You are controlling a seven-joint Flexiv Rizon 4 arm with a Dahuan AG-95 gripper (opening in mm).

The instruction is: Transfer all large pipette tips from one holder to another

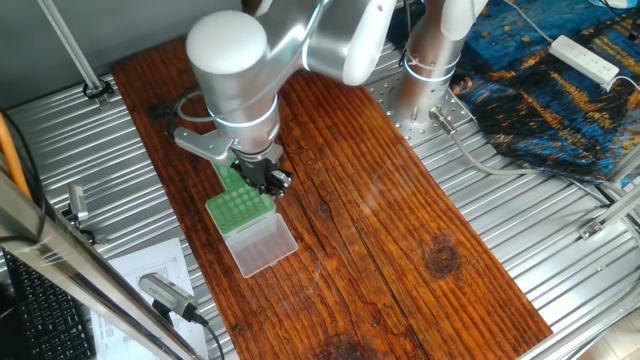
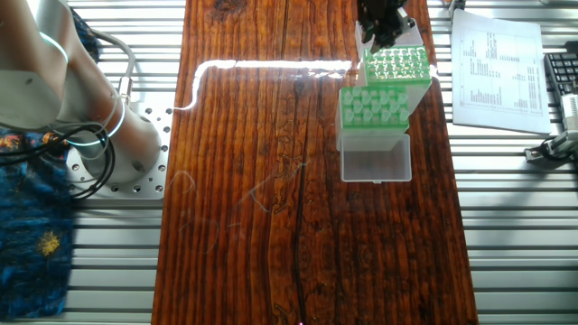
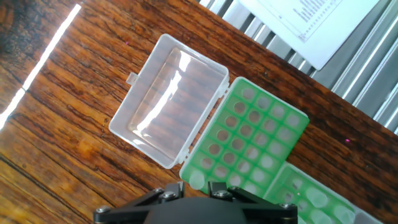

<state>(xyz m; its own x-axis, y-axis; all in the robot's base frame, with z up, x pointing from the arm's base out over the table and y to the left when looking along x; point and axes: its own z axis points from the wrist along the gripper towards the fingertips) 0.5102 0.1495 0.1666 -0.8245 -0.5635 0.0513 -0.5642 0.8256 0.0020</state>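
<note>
Bright, even light throughout. A white streak of glare crosses the desk (image 2: 271, 135) near its far edge; the clear lid (image 3: 171, 99) shines too. All views are fairly sharp.

A printed sheet (image 2: 495, 68) is seen beside the wooden counter (image 2: 271, 226); a white power strip (image 1: 585, 58) is laid on patterned cloth (image 1: 545, 90).

Two bright green racks (image 2: 384, 108), a clear lid (image 3: 169, 99), on a streaky red-brown wooden desk (image 2: 271, 226); blue-and-gold patterned cloth (image 1: 560, 100) nearby.
</note>
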